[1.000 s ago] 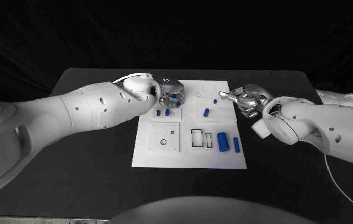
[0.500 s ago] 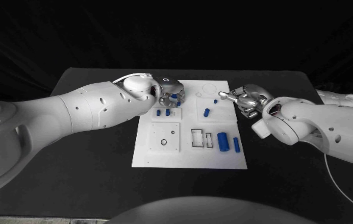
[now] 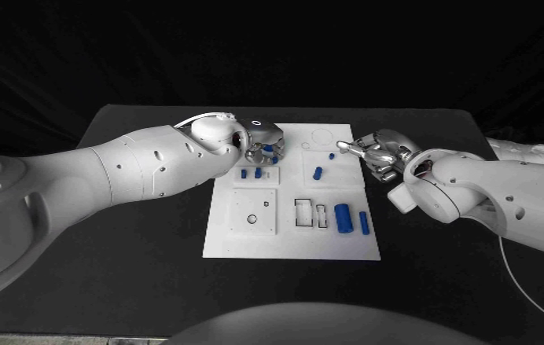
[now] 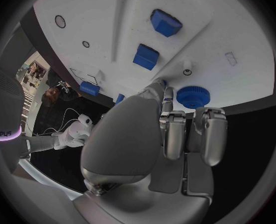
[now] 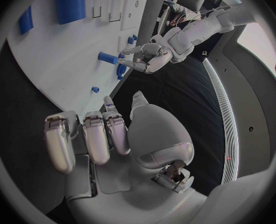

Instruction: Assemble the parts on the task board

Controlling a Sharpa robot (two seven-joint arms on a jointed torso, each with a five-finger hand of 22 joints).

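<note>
The white task board (image 3: 292,239) lies mid-table. My left hand (image 3: 263,142) hovers over its far left corner with fingers curled down, and its fingertips (image 4: 166,100) touch the rim of a blue gear (image 4: 190,96) lying flat near the board's edge. Two small blue blocks (image 4: 165,22) (image 4: 145,56) stand just on the near side of it. My right hand (image 3: 380,154) hangs at the board's far right edge, fingers loosely bent, holding nothing. A short blue cylinder (image 3: 318,174) and a tiny blue peg (image 3: 332,155) sit between the hands.
A thick blue cylinder (image 3: 343,218) and a slim one (image 3: 364,222) lie at the board's near right, beside rectangular slots (image 3: 304,212). A square recessed plate (image 3: 253,210) occupies the near left. Black table (image 3: 136,227) surrounds the board.
</note>
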